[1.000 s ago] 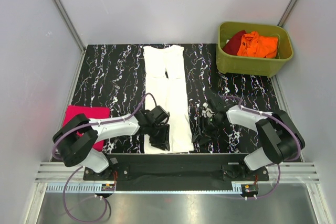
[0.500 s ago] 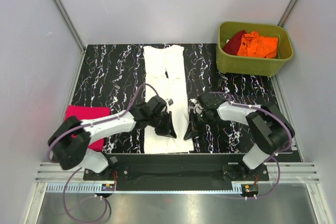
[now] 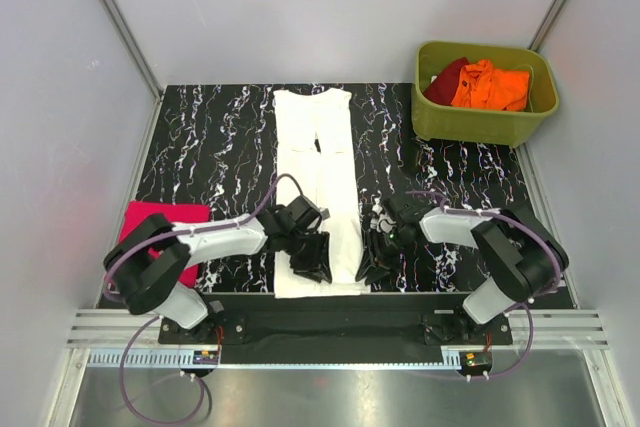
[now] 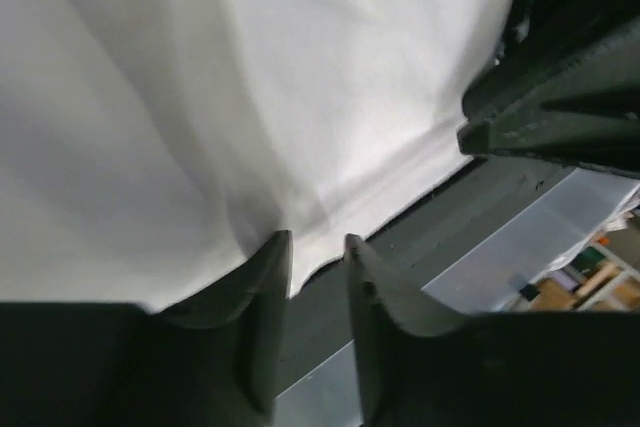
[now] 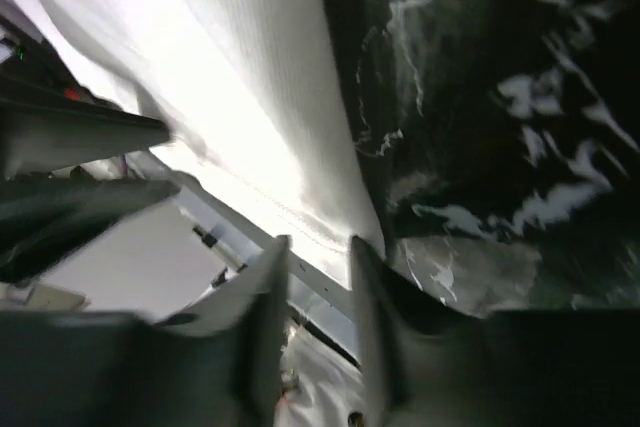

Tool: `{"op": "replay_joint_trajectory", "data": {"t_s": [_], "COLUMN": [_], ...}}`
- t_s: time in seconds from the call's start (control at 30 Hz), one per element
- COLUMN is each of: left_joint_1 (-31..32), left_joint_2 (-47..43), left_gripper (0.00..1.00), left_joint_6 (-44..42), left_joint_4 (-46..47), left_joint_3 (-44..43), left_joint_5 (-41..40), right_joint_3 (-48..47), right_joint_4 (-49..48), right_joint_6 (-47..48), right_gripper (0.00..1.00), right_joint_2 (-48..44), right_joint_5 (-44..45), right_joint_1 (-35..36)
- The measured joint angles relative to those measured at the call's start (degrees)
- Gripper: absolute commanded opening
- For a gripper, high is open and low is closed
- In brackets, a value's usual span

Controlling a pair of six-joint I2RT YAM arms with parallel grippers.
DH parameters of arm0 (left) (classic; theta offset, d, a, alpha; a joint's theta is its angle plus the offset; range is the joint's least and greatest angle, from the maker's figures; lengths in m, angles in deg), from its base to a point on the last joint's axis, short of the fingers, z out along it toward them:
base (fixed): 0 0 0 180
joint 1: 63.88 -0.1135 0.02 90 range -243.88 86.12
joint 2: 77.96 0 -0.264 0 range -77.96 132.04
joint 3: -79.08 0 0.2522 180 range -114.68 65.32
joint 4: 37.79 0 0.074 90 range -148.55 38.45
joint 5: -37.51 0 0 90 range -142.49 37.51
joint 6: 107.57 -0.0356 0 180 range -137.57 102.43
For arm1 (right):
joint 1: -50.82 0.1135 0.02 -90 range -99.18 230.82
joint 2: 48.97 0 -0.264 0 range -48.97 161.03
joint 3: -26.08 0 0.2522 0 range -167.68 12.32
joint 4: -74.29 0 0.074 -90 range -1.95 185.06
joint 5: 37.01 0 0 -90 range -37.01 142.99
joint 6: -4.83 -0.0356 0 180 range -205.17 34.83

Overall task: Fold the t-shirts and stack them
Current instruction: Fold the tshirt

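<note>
- Left gripper (image 4: 315, 240): fingers slightly apart over the near hem of the white t-shirt (image 3: 315, 187)
- Right gripper (image 5: 317, 243): fingers slightly apart at the hem's right corner

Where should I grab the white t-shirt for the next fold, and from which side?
Grip the white t-shirt at its two near hem corners, coming from the near side. It lies flat as a long narrow strip running away, so that hem should lift freely.

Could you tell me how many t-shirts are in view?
4: white t-shirt laid out mid-table; magenta t-shirt folded at the left edge; orange t-shirt and dark red t-shirt in the tub, which may hide more.
</note>
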Motion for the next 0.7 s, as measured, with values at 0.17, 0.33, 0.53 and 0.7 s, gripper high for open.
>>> {"op": "replay_joint_trajectory", "data": {"t_s": [0.17, 0.33, 0.53, 0.7], "left_joint_1": [0.8, -1.3, -10.4, -12.8], "left_joint_2": [-9.9, -18.7, -24.3, -26.9], "left_gripper": [0.56, 0.52, 0.45, 0.53], "left_joint_6": [-1.8, -2.7, -1.0, 1.8], "left_joint_4": [-9.4, -17.6, -24.9, -28.3], "left_joint_3": [-5.7, -8.1, 4.5, 12.0], "left_joint_5": [-3.5, -8.3, -11.6, -11.9], "right_joint_3": [-0.7, -1.1, -0.2, 1.6], "right_joint_4": [5.5, 7.4, 7.1, 6.8], "right_joint_6": [1.1, 1.1, 0.8, -0.2], "right_gripper": [0.58, 0.58, 0.54, 0.54], "right_joint_2": [-6.9, -8.1, -7.5, -7.4], "right_joint_5": [3.2, 4.4, 5.6, 5.6], "right_joint_1": [0.0, 0.0, 0.0, 0.0]}}
